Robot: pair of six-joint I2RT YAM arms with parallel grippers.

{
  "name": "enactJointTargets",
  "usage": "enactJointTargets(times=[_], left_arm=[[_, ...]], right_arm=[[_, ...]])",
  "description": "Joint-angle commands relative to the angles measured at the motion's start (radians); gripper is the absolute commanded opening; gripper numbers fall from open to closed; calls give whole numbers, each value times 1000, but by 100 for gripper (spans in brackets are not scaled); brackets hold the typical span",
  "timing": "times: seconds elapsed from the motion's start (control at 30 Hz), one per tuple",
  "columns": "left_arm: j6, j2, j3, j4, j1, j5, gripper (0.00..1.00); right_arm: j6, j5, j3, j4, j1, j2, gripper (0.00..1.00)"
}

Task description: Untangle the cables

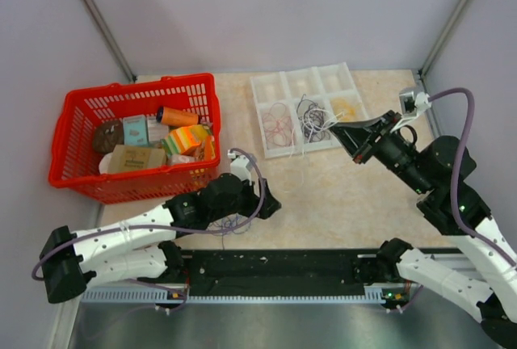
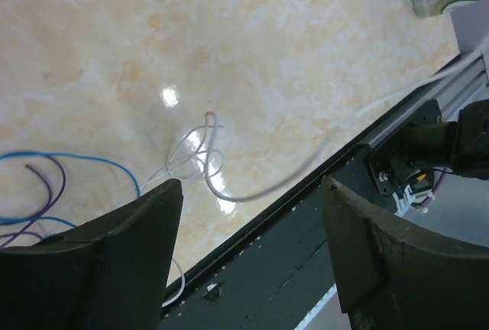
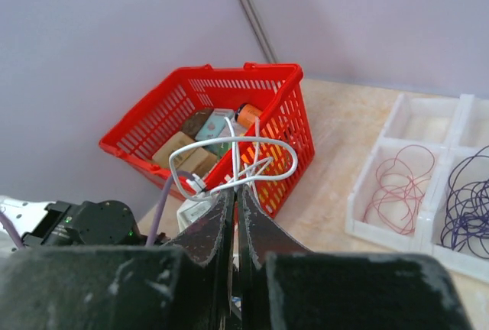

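Placement: with the right gripper [image 3: 235, 189] pinching the white cable [image 3: 237, 140] above the right edge of the tray [image 1: 258, 115] and the left gripper [image 2: 250, 185] spread over loose cables [image 2: 202, 153] well in front of the tray, lower into an empty compartment [image 1: 303, 82] before releasing.

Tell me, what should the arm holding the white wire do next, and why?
Probably lower the white wire into the tray and open: the right gripper is shut on it, and pink-red wires and purple wires already lie in separate compartments.
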State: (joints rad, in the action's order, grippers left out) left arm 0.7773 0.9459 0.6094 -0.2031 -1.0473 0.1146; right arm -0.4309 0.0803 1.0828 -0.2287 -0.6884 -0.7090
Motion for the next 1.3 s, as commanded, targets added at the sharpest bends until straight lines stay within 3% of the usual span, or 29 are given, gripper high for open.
enactJointTargets(times=[0.0, 0.2, 0.27, 0.3, 0.53, 0.63, 0.67, 0.7, 0.73, 0.8, 0.87, 0.93, 1.07, 1.17, 1.27], left_arm=[[-102, 27, 118, 123, -25, -15, 78], [-304, -77, 118, 253, -115, 69, 77], [-351, -98, 95, 342, -118, 86, 84], [-380, -92, 87, 384, -117, 105, 96], [-339, 135, 285, 352, -94, 188, 98], [-364, 204, 316, 428, -94, 78, 96], [-365, 215, 303, 486, -94, -6, 92], [-365, 223, 281, 558, -94, -62, 75], [-336, 231, 271, 580, -94, -56, 51], [-280, 241, 263, 481, -94, 5, 18], [-251, 231, 218, 408, -94, 46, 6], [-219, 199, 155, 361, -94, 75, 2], [-204, 52, 66, 275, -95, 82, 7], [-217, -89, 55, 176, -95, 114, 28], [-246, -180, 59, 102, -95, 146, 50]], right_arm=[[-63, 27, 55, -66, -11, -26, 0], [-101, 38, 172, -109, -10, -67, 0], [-106, 64, 192, -106, -10, -73, 0], [-115, 76, 201, -106, -10, -73, 0], [-233, 165, 213, -28, -10, -66, 0], [-272, 190, 213, 18, -11, -60, 0], [-272, 179, 215, 16, -10, -58, 0], [-264, 164, 219, 8, -11, -58, 0], [-252, 147, 224, -1, -10, -58, 0], [-204, 87, 258, -36, -10, -70, 0], [-146, 8, 322, -96, -10, -86, 0], [-53, -66, 380, -153, -10, -104, 0], [56, -223, 395, -257, -10, -138, 0], [95, -304, 339, -259, -10, -188, 0], [127, -300, 307, -154, 15, -294, 0]])
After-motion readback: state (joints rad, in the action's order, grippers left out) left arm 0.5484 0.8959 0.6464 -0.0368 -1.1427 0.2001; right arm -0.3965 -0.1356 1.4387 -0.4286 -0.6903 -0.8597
